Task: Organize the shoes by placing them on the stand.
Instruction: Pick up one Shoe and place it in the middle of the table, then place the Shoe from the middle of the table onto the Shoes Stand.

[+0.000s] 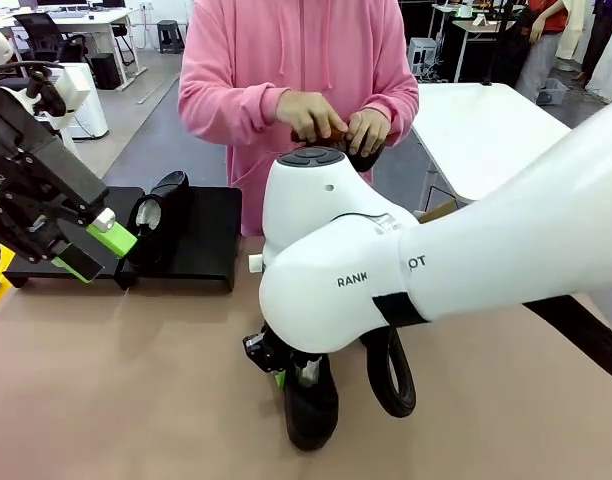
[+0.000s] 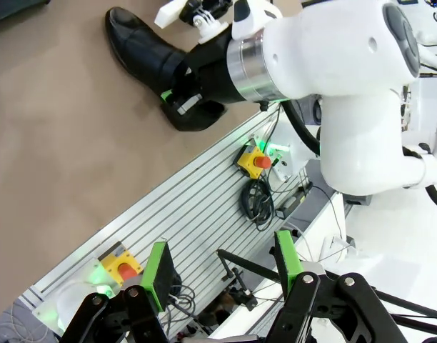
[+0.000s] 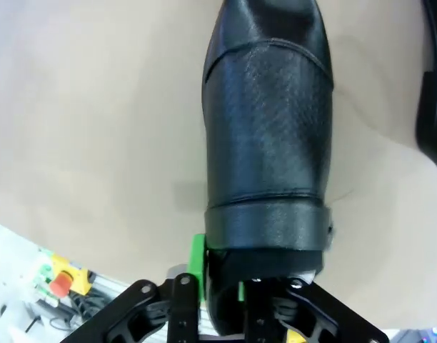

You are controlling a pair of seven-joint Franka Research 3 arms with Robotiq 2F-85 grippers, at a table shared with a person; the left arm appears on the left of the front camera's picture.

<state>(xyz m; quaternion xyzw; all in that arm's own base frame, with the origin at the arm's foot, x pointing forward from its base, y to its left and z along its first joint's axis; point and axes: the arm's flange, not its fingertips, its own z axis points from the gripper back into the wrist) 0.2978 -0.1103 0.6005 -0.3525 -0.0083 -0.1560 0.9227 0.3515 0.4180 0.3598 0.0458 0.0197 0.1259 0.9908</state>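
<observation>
A glossy black shoe (image 1: 311, 405) lies on the brown tabletop near the front edge, with my right gripper (image 1: 289, 372) opening at its heel end. In the right wrist view the shoe (image 3: 268, 121) points away from me and the gripper (image 3: 236, 286) is letting go of its back rim. The left wrist view shows this shoe (image 2: 143, 50) from afar. A second shoe (image 1: 161, 215) with white paper inside stands on the low black stand (image 1: 211, 245) at the far left. My left gripper (image 1: 96, 248) hovers open just in front of the stand, its green pads (image 2: 158, 275) wide apart and nothing between them.
A person in a pink hoodie (image 1: 286, 60) stands across the table, both hands on a small dark object (image 1: 354, 155). My right arm's white body (image 1: 386, 260) covers the table's middle. A black cable loop (image 1: 391, 375) hangs beside the shoe on the tabletop. A white table (image 1: 486, 130) sits at the far right.
</observation>
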